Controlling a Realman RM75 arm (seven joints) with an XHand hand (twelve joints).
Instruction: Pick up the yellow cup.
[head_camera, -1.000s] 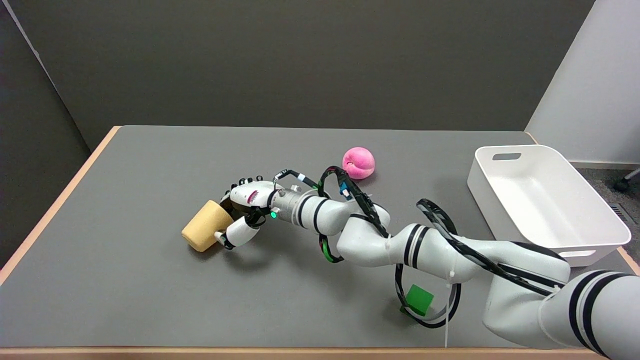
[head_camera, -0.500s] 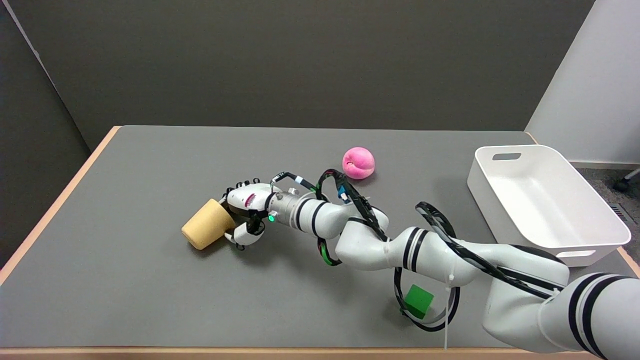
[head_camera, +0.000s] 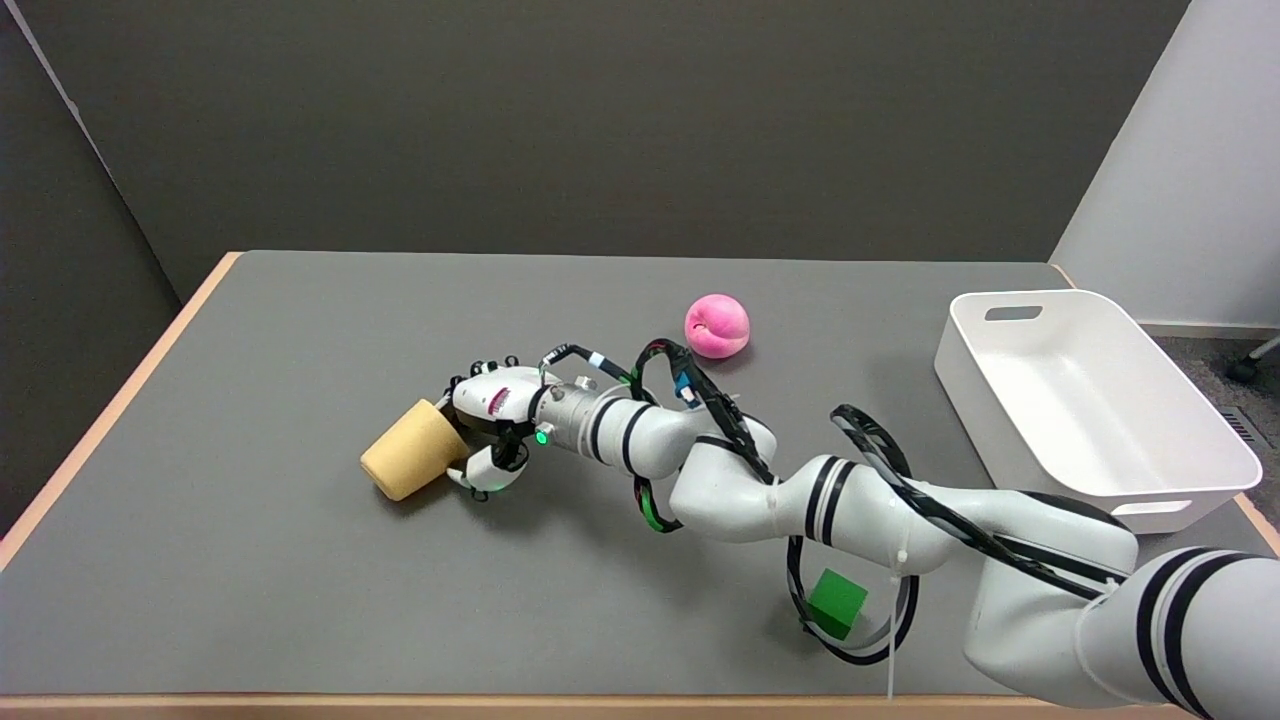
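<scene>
Gripping yellow cup (head_camera: 408, 461): right hand (head_camera: 482, 420).

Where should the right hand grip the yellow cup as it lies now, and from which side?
Grip the yellow cup across its side wall near the right end, coming from the right, as the right hand does now. The cup lies tipped, its closed rounded end pointing lower left, so the wall is the reachable part; fingers above and thumb below can wrap it. Firmness can't be judged.
</scene>
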